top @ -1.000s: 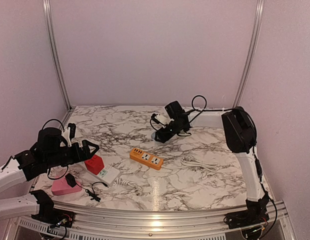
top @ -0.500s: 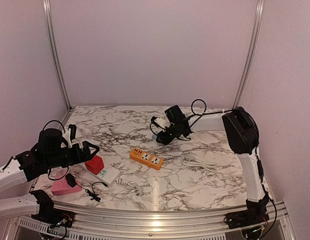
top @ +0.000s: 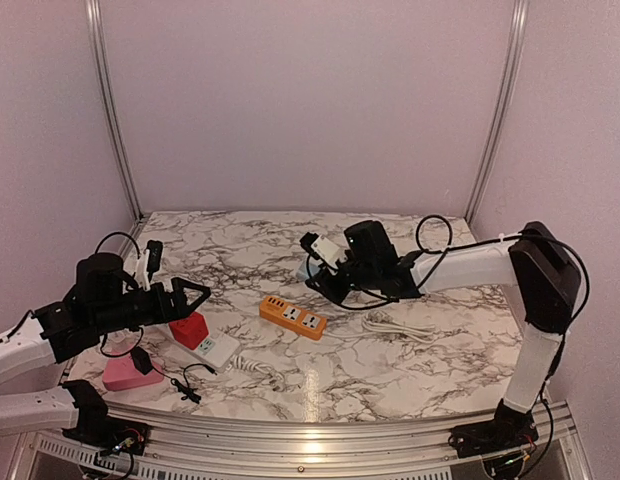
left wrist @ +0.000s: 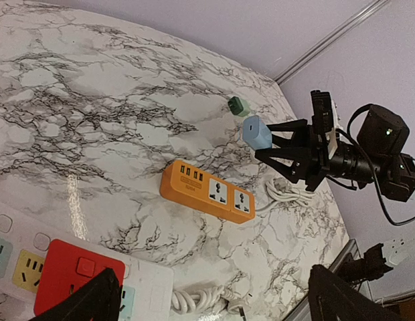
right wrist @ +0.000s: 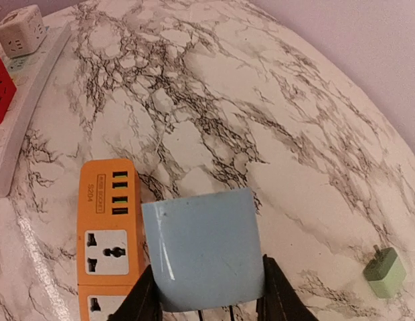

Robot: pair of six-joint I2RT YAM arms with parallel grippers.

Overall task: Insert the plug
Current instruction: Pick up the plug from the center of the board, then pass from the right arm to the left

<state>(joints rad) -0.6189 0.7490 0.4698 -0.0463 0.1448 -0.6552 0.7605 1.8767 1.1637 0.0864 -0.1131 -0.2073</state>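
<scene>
A light blue plug [right wrist: 204, 247] hangs above the marble table, my right gripper [right wrist: 204, 297] shut on its sides with a black finger [right wrist: 278, 294] on either flank. Just left of it below lies the orange power strip [right wrist: 104, 247], sockets and USB ports facing up. The left wrist view shows that same plug [left wrist: 256, 132] held off the table beyond the orange strip [left wrist: 207, 192]. In the top view the right gripper [top: 325, 275] hovers just behind the strip [top: 292, 317]. My left gripper [top: 195, 297] stands open and empty over the red cube [top: 189, 328].
A white power strip [top: 218, 348] carries the red cube, its coiled cable [left wrist: 207, 297] beside it. A small green plug [right wrist: 386, 272] lies at the back. A white cable bundle [top: 395, 325] lies right of the orange strip. A pink block [top: 125, 372] sits at front left.
The right gripper closed on the blue plug at the back, lifted it, and carried it forward toward the orange strip. The left gripper edged slightly right, still open.
</scene>
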